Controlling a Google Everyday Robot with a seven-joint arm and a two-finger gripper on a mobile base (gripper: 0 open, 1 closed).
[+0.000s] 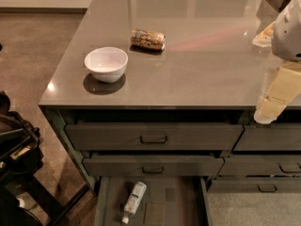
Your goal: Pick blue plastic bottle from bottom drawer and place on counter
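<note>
The blue plastic bottle (134, 197) lies on its side on the floor of the open bottom drawer (176, 206), near the drawer's left side, with its white cap towards the front. The grey-brown counter (202, 65) spreads above the drawers. My gripper (266, 113) hangs at the far right, over the counter's front edge, well above and to the right of the bottle. It holds nothing that I can see.
A white bowl (106, 63) stands on the counter's left part. A brown patterned can (147, 39) lies behind it. Two handled drawers (154, 139) above the bottom one are closed. Dark equipment (14, 145) stands on the floor at the left.
</note>
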